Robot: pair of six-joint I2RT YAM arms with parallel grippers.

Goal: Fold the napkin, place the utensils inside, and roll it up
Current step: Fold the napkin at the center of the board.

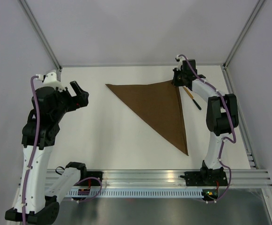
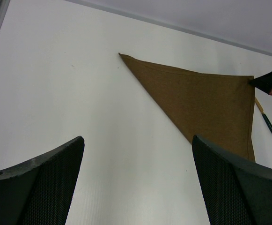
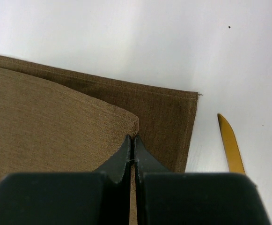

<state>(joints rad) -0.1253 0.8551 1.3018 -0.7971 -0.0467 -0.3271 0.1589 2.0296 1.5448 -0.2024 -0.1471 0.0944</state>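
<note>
From above, the left arm stands bent at the left side of the bench (image 1: 103,140), its left tool (image 1: 81,93) lifted, spread wide and empty, well apart from the napkin (image 1: 157,108). The right arm reaches far, its right tool (image 1: 177,82) at the far right corner of the napkin, which lies folded into a triangle mid-bench. The knife (image 1: 191,97) lies just right of that corner. The left wrist view shows bare bench between its fingers and the napkin's left point. The right wrist view shows that tool closed tight, tips touching the upper layer's corner; whether cloth is caught I cannot tell.
</note>
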